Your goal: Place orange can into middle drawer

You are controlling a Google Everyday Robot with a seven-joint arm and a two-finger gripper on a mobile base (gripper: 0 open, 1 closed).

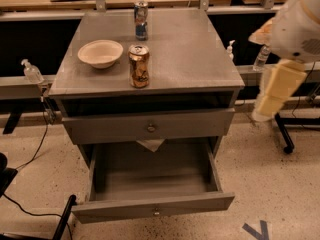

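Orange-gold and shiny with a silver top: orange can (139, 66) standing upright on the grey worktop (195, 54), close to the front edge. Just right of the pale bowl (100, 53) without touching it, and well in front of the blue, red and silver can (141, 20) at the back.

Middle drawer (155, 180) pulled wide open below, plenty of room inside, pretty much straight underneath the can's spot. Upper drawer (150, 126) shut, with a scrap of something pale (149, 144) poking out beneath it.

Gripper (274, 91) way off to the right of the cabinet, well apart from the can. Spread or closed? Can't tell from this angle. Definitely not holding the can though, so probably right at the start, reach not yet made.

Handling guess: thin aluminium, so light if empty, heavier and sloshy if full, no way to know by looking. Slick curved wall, easy to dent with too much squeeze and easy to tip with a sideways nudge. Best bet: come in level from the front or the right and take hold around the middle of the body, not the rim, firm but gentle. Then lift clear, back out past the edge, lower into the deep drawer and set down upright. Worth watching for: bumping the bowl on the way in, clipping the upper drawer front on the way down.
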